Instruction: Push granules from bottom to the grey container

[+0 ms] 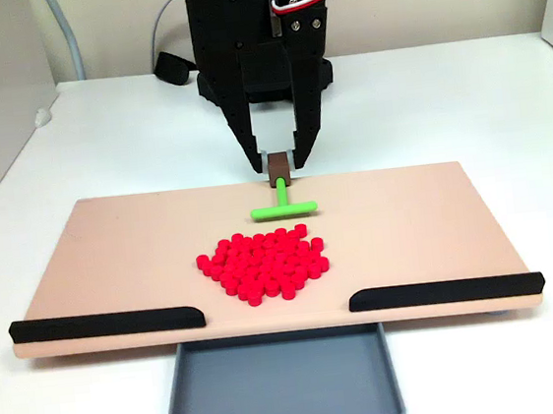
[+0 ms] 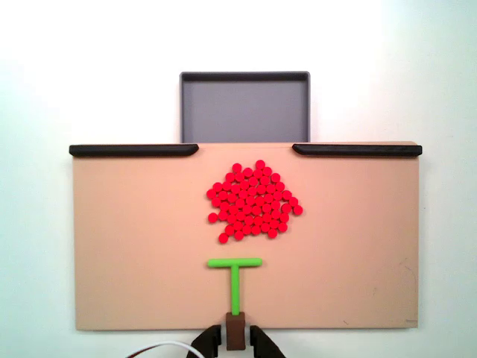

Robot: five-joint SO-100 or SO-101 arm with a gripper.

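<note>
Gripper [image 1: 279,163] pinching pusher tool [image 2: 235,277] by brown block; crossbar at 6 o'clock of granules [image 2: 252,200], grey container [image 2: 244,110] at 12, for straight push.

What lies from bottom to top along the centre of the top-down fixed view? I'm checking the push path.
Gripper → brown block → green T-shaped pusher → granules → gap between the black strips → grey container.
</note>
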